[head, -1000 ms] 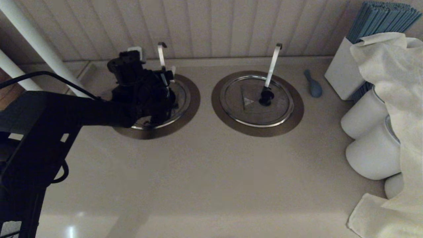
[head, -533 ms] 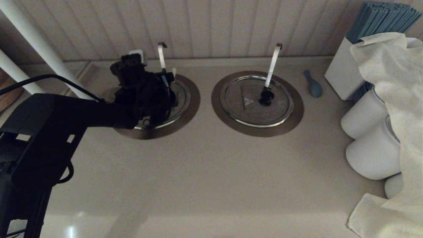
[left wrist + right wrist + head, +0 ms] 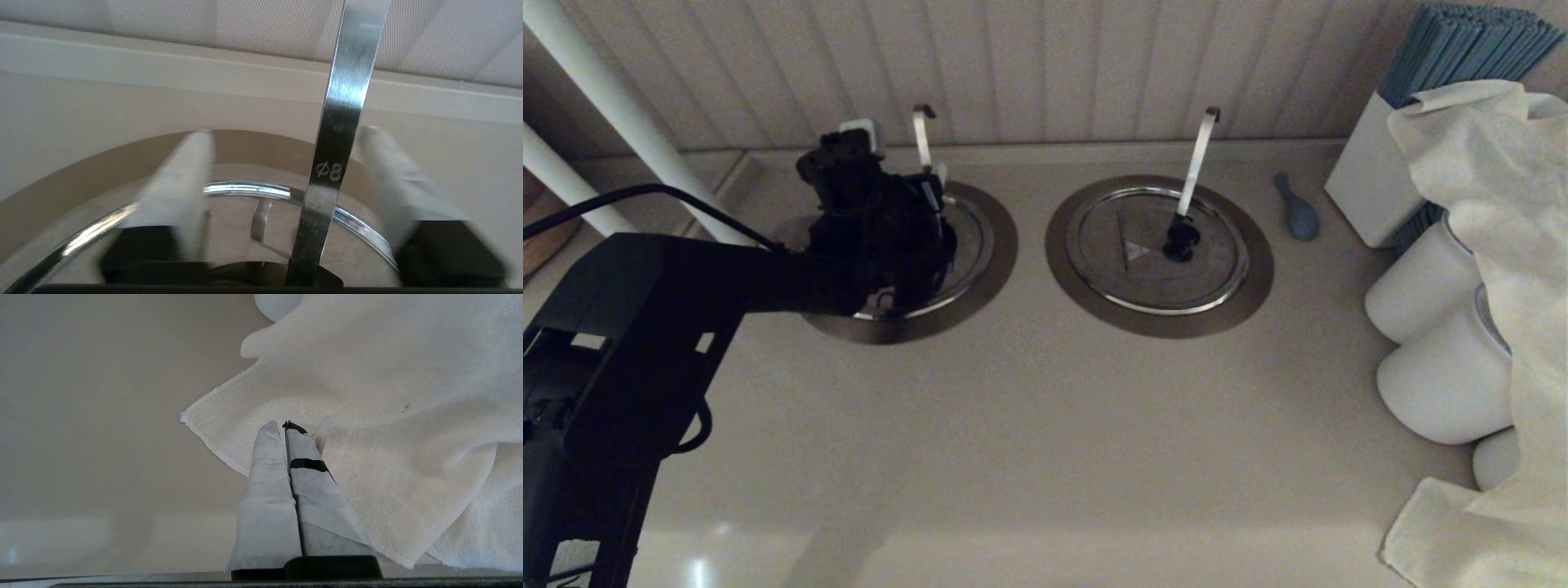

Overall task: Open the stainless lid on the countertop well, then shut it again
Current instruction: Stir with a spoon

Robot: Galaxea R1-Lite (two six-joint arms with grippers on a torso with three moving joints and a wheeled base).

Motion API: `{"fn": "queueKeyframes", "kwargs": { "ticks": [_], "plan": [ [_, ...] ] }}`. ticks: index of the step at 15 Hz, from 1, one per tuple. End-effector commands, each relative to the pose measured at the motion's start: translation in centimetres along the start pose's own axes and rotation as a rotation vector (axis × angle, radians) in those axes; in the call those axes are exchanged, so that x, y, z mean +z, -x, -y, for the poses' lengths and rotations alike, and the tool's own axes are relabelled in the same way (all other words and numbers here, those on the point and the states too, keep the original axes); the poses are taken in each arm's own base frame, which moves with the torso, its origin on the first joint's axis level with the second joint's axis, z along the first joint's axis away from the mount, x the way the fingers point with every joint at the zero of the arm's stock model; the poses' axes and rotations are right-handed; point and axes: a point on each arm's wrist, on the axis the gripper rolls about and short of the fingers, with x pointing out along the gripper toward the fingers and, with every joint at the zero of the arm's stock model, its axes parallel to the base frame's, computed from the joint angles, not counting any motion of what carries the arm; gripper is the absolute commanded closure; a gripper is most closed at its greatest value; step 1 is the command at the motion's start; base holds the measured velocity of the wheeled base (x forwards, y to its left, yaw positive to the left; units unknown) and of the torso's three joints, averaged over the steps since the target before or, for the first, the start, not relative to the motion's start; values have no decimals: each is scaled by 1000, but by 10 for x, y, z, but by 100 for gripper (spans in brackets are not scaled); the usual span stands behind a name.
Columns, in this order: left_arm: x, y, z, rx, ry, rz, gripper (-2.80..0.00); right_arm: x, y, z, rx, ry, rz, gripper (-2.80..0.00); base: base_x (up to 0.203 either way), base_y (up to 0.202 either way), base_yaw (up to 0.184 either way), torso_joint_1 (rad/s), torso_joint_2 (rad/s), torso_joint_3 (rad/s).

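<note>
- The stainless lid point(image 3: 964, 245) lies flat in the left countertop well point(image 3: 1001, 245), under the left gripper point(image 3: 286, 171), whose fingers are spread wide.
- It is judged stiff, slick and hinged; the upright ladle handle is best gripped.
- The table point(image 3: 1045, 425) is smooth, bounded by a panelled wall point(image 3: 1045, 65).
- The right gripper point(image 3: 285, 428) is pressed together, empty, over a cloth point(image 3: 408, 416).

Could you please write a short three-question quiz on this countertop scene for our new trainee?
1. True or false: the left gripper is open, its pale fingers on either side of the thin steel ladle handle.
2. What lies under the shut right gripper? A) white cloth B) blue spoon C) ladle
3. Fill in: the round flat stainless lid sits inside the wide brownish-steel collar of the countertop ____.

Key: 1 true; 2 A; 3 well.
</note>
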Motion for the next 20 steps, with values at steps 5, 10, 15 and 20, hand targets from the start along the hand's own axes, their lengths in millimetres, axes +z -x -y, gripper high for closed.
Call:
{"fn": "queueKeyframes", "kwargs": {
  "ticks": [5,10,15,20],
  "plan": [
    [0,0,0,0,6,4,0,0,0,0,0,0,-1,0,0,0,0,0,0,0],
    [2,1,0,2,8,6,0,0,0,0,0,0,-2,0,0,0,0,0,0,0],
    [19,6,2,2,36,32,0,0,0,0,0,0,-2,0,0,0,0,0,0,0],
    [27,15,1,2,37,14,0,0,0,0,0,0,-2,0,0,0,0,0,0,0]
  ]
}}
